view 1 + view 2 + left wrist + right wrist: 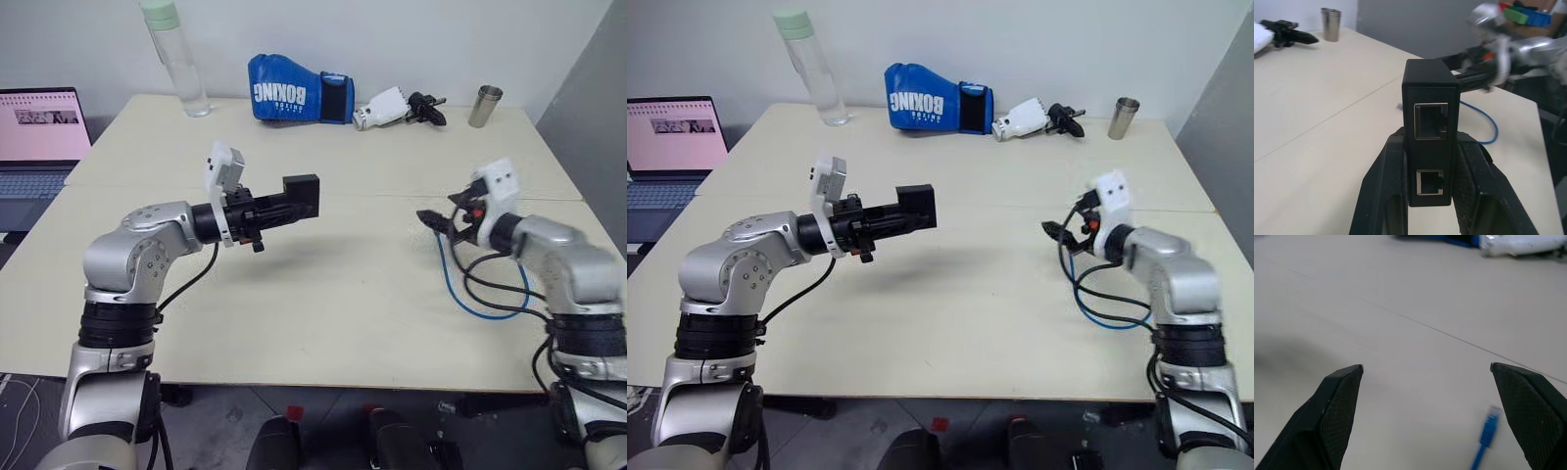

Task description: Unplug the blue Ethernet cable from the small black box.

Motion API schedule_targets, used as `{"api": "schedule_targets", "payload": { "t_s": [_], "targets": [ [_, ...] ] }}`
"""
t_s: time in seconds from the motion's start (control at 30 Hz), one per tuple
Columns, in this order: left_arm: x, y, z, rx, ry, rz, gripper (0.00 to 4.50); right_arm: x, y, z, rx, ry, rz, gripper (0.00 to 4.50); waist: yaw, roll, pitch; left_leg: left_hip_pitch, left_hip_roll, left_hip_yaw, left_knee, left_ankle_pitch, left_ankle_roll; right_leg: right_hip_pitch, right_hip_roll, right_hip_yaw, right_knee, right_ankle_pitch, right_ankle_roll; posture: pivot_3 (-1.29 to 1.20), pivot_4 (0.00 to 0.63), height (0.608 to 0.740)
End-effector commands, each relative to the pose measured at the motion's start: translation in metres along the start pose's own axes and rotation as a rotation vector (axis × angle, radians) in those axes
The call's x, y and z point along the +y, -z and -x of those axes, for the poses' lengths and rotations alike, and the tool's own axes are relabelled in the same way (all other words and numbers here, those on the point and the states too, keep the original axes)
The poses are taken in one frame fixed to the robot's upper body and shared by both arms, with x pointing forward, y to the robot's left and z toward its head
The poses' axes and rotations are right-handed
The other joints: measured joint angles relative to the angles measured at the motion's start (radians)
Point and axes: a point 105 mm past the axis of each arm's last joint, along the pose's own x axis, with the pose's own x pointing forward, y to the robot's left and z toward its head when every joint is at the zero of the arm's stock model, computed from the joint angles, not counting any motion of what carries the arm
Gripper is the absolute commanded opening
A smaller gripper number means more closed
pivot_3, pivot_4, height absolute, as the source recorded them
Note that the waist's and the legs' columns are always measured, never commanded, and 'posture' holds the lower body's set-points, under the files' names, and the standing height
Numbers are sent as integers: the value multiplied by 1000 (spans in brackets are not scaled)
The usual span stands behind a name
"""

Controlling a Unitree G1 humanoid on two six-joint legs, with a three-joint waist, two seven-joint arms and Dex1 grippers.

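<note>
Black fingers (1382, 196) of our left gripper (1431, 191) rise closest to the lens in the left wrist view, clamped on the small black box (1430, 132), which we hold up in the air above the table (323, 284). Two ports face us on that box, one above the other, and we see both of them empty. From that we judge the unplugging itself done.

Our right gripper (1427, 377) hovers over the right side of the table with its two fingers spread wide and nothing between them. Just below it the blue Ethernet cable (487, 311) lies on the tabletop in a loose loop, its free plug end (1490, 426) resting flat, well apart from the box. What is left, as far as we can judge, is only to set the box down and withdraw; no link between box and cable remains.

Counting: we see one black box with two ports, one blue cable and two grippers. At the far edge of the table stand one clear bottle (176, 61), one blue boxing glove (294, 95), one white and black tool (397, 108) and one metal cup (484, 105). One open laptop (39, 137) sits to the left.
</note>
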Motion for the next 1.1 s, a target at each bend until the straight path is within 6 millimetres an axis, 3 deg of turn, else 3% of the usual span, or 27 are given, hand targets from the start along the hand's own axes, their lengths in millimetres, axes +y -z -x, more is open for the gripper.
{"api": "schedule_targets", "payload": {
  "t_s": [0.03,0.13,0.23,0.37,0.53,0.8,0.83,1.1],
  "targets": [
    [17,-23,9,-53,-79,-75,785,55,-32,27,-53,-312,33,4436,-1,0,0,0,0,0,0,0,0,0,0,0,0,0,0,0,150,740],
    [32,-20,9,-41,-142,-85,785,80,-47,35,-77,-429,43,4436,0,0,0,1,0,-1,1,0,0,2,0,-1,0,0,0,0,150,740],
    [48,-7,5,-20,-225,-100,785,90,-50,30,-100,-434,87,4436,-1,0,0,2,0,-1,1,0,0,3,0,-2,0,0,0,0,150,740],
    [72,17,0,0,-395,-118,785,87,-44,17,-134,-365,82,4436,0,0,0,1,-1,-2,1,0,0,3,0,-2,0,0,0,0,150,740],
    [100,54,-2,2,-596,-108,785,78,-21,4,-139,-287,68,4436,2,-1,-1,-1,-1,-3,2,0,0,2,-2,-4,-1,0,0,0,150,740],
    [112,104,-10,37,-713,-32,785,78,-2,-2,-133,-257,59,4436,3,-1,-1,-3,-1,-6,2,0,0,3,-3,-9,-1,0,0,0,150,740],
    [113,107,-10,40,-719,-27,1491,78,-1,-2,-131,-256,61,4500,3,-1,-1,-3,-1,-7,2,0,0,3,-3,-10,-1,0,0,0,150,740],
    [113,113,-1,33,-705,-4,3119,76,3,0,-117,-235,64,4500,3,-1,-1,-3,-2,-11,2,0,0,4,-2,-14,-1,0,0,0,150,740]
  ]
}}
